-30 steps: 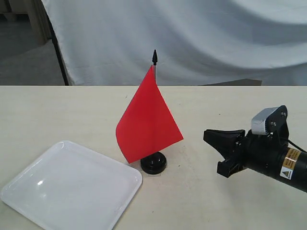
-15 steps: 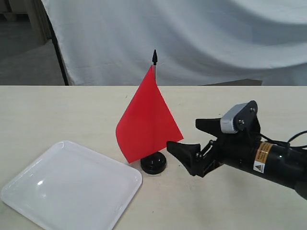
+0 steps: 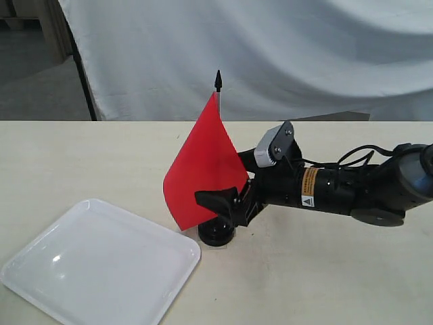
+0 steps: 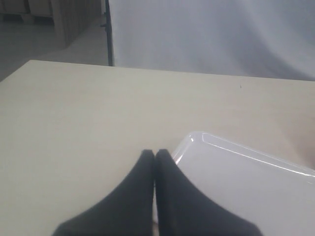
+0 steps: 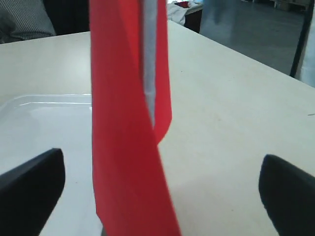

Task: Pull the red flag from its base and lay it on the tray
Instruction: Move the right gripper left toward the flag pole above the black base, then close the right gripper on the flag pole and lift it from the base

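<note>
The red flag (image 3: 203,166) stands upright on its thin pole with a black tip (image 3: 218,80), set in the round black base (image 3: 216,234). My right gripper (image 3: 226,201) is open, level with the flag's lower edge just above the base; one finger (image 3: 215,201) shows in front of the cloth, the other is hidden behind it. In the right wrist view the flag (image 5: 127,147) and its silver pole (image 5: 149,64) hang between the wide-apart fingertips (image 5: 34,184). The white tray (image 3: 101,267) lies at front left. My left gripper (image 4: 155,154) is shut and empty beside the tray's corner (image 4: 194,140).
A white cloth backdrop (image 3: 284,54) hangs behind the pale table (image 3: 81,156). The right arm's black body and cable (image 3: 352,186) stretch across the table's right half. A dark stand pole (image 3: 82,74) rises at back left.
My right gripper has travelled left across the table, from well right of the flag to around its lower part above the base. Flag, base and tray have not moved.
</note>
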`<state>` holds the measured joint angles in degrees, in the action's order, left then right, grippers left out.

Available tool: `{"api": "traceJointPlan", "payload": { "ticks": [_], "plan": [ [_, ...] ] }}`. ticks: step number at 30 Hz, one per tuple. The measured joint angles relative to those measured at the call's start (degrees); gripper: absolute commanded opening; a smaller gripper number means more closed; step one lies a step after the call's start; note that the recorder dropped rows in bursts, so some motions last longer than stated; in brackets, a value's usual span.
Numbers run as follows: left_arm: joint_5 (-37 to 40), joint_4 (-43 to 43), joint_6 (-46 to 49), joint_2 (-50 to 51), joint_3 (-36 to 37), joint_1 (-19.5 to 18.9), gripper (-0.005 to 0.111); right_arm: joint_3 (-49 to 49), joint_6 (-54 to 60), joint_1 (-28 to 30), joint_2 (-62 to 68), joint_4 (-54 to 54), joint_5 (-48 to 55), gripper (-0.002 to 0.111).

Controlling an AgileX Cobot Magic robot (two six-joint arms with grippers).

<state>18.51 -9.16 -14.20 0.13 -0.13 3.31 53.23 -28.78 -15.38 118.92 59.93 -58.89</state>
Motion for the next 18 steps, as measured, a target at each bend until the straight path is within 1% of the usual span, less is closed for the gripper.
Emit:
{"api": "traceJointPlan", "payload": {
  "ticks": [1, 3, 6, 8, 9, 10, 11, 12, 18],
  "plan": [
    [0.0, 0.0, 0.0, 0.0, 0.0, 0.0, 0.000, 0.4, 0.0, -0.4, 0.6, 0.0, 0.0, 0.101],
    [0.0, 0.0, 0.0, 0.0, 0.0, 0.0, 0.000, 0.8, 0.0, -1.0, 1.2, 0.2, 0.0, 0.090],
    [0.0, 0.0, 0.0, 0.0, 0.0, 0.0, 0.000, 0.8, 0.0, -1.4, 1.4, 1.2, -0.2, 0.063],
    [0.0, 0.0, 0.0, 0.0, 0.0, 0.0, 0.000, 0.8, -0.1, -1.5, 1.4, 1.3, -0.5, 0.047],
    [0.0, 0.0, 0.0, 0.0, 0.0, 0.0, 0.000, 1.0, -0.1, -1.5, 1.4, 1.3, -0.5, 0.038],
    [0.0, 0.0, 0.0, 0.0, 0.0, 0.0, 0.000, 1.0, -0.1, -1.5, 1.4, 1.3, -0.5, 0.014],
    [0.0, 0.0, 0.0, 0.0, 0.0, 0.0, 0.000, 1.0, -0.1, -1.5, 1.4, 1.3, -0.4, 0.004],
    [0.0, 0.0, 0.0, 0.0, 0.0, 0.0, 0.000, 1.0, -0.1, -1.5, 1.4, 1.3, -0.4, 0.000],
    [0.0, 0.0, 0.0, 0.0, 0.0, 0.0, 0.000, 1.0, 0.1, -1.5, 1.4, 1.2, -0.1, 0.000]
  ]
}}
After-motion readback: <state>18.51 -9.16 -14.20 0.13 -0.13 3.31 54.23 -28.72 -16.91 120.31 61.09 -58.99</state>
